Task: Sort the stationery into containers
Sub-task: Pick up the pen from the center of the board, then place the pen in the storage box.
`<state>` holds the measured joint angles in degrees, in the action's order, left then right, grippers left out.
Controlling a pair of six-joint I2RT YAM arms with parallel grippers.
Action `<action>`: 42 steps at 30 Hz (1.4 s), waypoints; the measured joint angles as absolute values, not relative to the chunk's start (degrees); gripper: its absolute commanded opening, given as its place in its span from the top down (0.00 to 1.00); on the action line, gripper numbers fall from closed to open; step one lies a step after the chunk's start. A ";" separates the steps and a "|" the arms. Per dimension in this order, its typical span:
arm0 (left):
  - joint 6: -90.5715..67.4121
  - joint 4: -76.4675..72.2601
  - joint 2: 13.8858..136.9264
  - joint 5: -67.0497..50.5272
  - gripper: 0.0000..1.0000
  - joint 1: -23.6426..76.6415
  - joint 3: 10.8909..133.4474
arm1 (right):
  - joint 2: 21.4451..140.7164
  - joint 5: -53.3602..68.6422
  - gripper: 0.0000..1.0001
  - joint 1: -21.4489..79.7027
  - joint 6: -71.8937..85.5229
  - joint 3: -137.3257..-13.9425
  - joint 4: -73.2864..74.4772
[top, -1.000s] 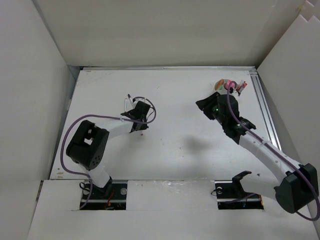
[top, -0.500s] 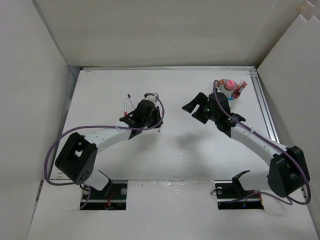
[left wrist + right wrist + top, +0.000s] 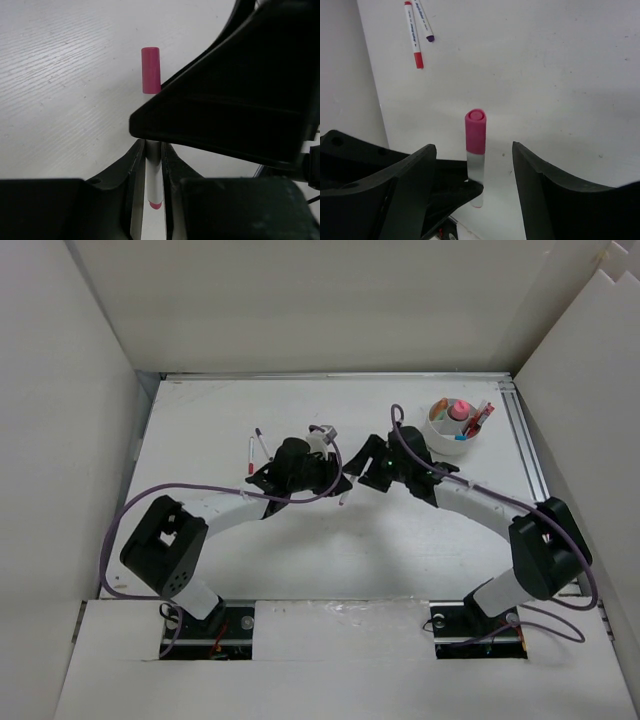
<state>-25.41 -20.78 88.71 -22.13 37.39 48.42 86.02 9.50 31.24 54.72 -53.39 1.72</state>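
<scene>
We see the left gripper (image 3: 152,157) clamped tight on a thin white marker (image 3: 475,131) with pink cap and pink tail, held over the table (image 3: 300,560) middle, well apart from the white cup (image 3: 452,446), right gripper (image 3: 476,170) wide open, straddling it without touching

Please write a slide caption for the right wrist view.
Left tool holds a pink-capped marker upright before the open right tool.

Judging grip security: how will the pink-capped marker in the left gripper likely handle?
Probably stiff: the marker stands straight from the left gripper, unsupported. Its round, smooth-looking barrel may pivot in a pinch, and likely rolls if dropped.
</scene>
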 measured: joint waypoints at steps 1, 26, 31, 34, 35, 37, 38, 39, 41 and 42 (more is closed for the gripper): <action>-25.34 -21.30 88.79 -22.81 1.00 37.39 48.42 | 86.63 9.47 0.37 31.31 54.96 -53.43 1.74; -26.09 -28.12 80.25 -20.95 0.07 37.39 40.51 | 87.46 -4.38 1.00 24.40 56.90 -57.87 2.90; -26.22 -28.27 78.11 -20.43 0.00 37.39 39.97 | 83.94 -19.66 1.00 17.21 57.34 -60.55 4.27; -26.22 -28.21 77.84 -20.58 0.00 37.39 39.86 | 83.61 -30.24 1.00 14.63 57.69 -63.16 5.50; -26.22 -28.14 77.80 -20.64 0.00 37.39 39.86 | 83.81 -33.32 1.00 13.96 57.91 -64.12 6.09; -26.22 -28.08 77.54 -20.69 0.00 37.39 39.86 | 84.71 -38.96 1.00 12.84 58.39 -66.57 8.23; -26.22 -28.05 77.38 -20.78 0.00 37.39 39.83 | 85.43 -41.10 1.00 12.43 58.54 -67.81 8.93; -26.22 -28.03 77.17 -20.80 0.00 37.39 39.83 | 86.32 -43.24 1.00 12.08 58.65 -69.04 9.56; -26.22 -28.01 76.69 -20.80 0.00 37.39 39.83 | 88.90 -47.29 1.00 11.70 59.00 -72.05 11.86; -26.22 -27.92 76.38 -20.69 0.00 37.39 39.83 | 90.45 -49.04 1.00 11.60 59.44 -73.60 12.95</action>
